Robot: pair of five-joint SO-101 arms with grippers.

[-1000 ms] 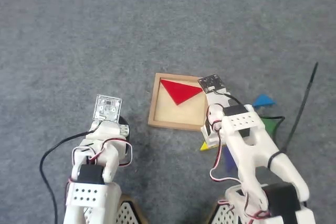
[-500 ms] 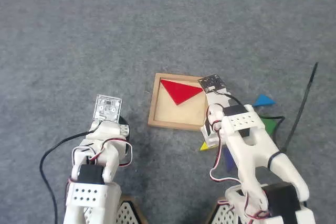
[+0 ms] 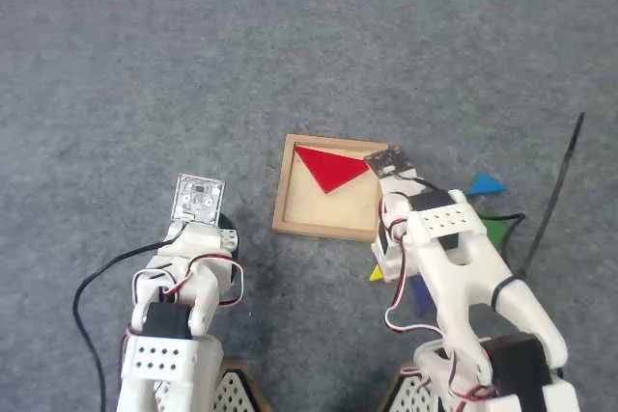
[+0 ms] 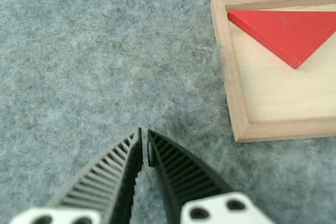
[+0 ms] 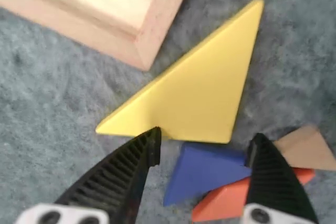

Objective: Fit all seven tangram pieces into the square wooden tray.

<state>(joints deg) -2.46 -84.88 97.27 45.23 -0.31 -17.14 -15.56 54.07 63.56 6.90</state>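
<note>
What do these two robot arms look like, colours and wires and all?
Both the left arm and right arm are white plastic shells with black motor blocks, threaded with thin red and white wires. The left gripper and right gripper have black ribbed fingers.

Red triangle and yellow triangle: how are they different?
The red triangle lies inside the wooden tray, along one wall. The yellow triangle lies outside it on the grey mat, beside a tray corner. The right gripper is open right at the yellow triangle's edge, while no gripper is at the red triangle. Both are triangles lying flat.
</note>
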